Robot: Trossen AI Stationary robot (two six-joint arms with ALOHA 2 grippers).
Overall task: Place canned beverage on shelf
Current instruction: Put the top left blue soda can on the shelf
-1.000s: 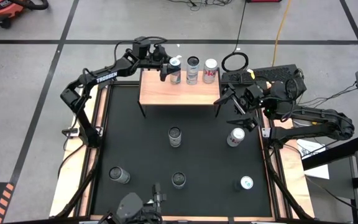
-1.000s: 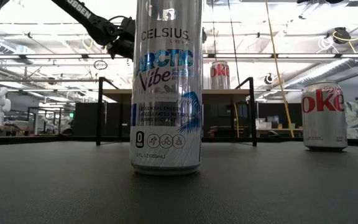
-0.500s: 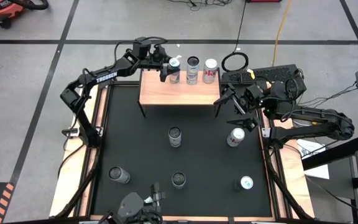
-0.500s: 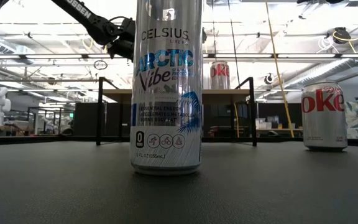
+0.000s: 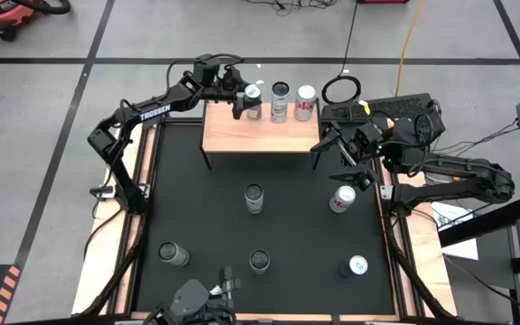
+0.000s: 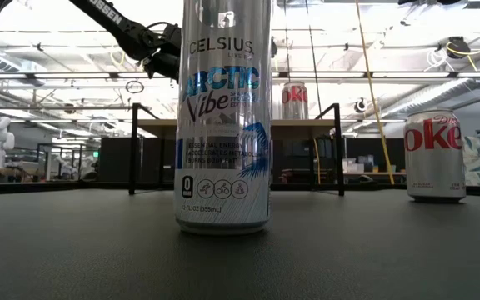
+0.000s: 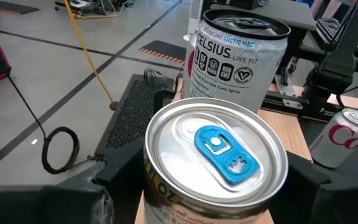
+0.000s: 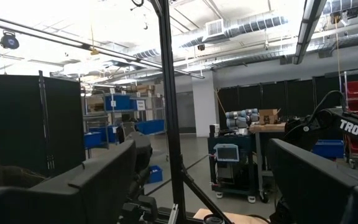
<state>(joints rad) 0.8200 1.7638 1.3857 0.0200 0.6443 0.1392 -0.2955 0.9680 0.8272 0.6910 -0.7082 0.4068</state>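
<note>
The shelf (image 5: 258, 134) is a small light-wood board on black legs at the table's far side. Three cans stand upright along its far edge: one with a blue tab (image 5: 254, 99) (image 7: 216, 155), a Celsius can (image 5: 280, 99) (image 7: 241, 56) and a Coke can (image 5: 306, 101) (image 7: 344, 137). My left gripper (image 5: 247, 101) (image 7: 210, 193) reaches in from the left and is open, one finger on either side of the blue-tabbed can. My right gripper (image 5: 337, 149) (image 8: 197, 186) hovers open and empty off the shelf's right end. My left gripper's fingers (image 7: 114, 186) come in nearly level from the table's left and flank the blue-tabbed can's upper wall (image 7: 166, 202). Whether the pads touch the wall I cannot tell. The can stands upright with its base on the shelf.
Several more cans stand on the black mat: one mid-table (image 5: 255, 199), a Diet Coke (image 5: 342, 199) (image 6: 433, 156), one near the left (image 5: 174, 255), a Celsius can at the front (image 5: 260, 262) (image 6: 223, 117), one near the right (image 5: 357, 266). A cable coil (image 5: 341, 88) lies behind the shelf.
</note>
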